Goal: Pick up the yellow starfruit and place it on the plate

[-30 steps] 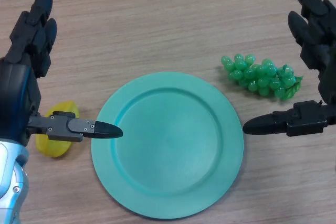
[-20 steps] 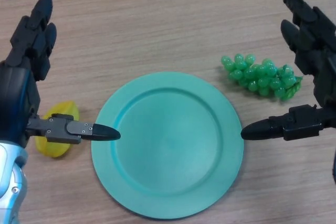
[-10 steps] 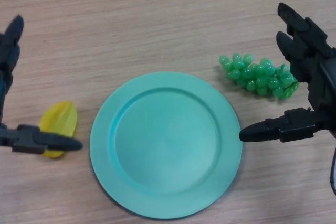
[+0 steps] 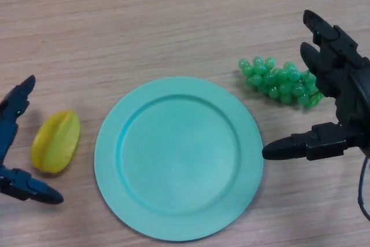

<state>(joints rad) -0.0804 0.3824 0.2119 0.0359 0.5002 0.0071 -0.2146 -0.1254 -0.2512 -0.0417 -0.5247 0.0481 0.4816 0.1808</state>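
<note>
The yellow starfruit (image 4: pixel 55 142) lies on the wooden worktop (image 4: pixel 173 21) near its left edge, just beside the teal plate (image 4: pixel 178 158) but not touching it. The left hand (image 4: pixel 13 137) sits at the left edge, its fingers spread open around the fruit, holding nothing. The right hand (image 4: pixel 335 102) hangs open by the green grapes (image 4: pixel 278 81), empty.

Starfruit (image 4: pixel 55 141) lies beside the plate (image 4: pixel 178 157), apparently untouched; left hand (image 4: pixel 13 143) spread around it.
</note>
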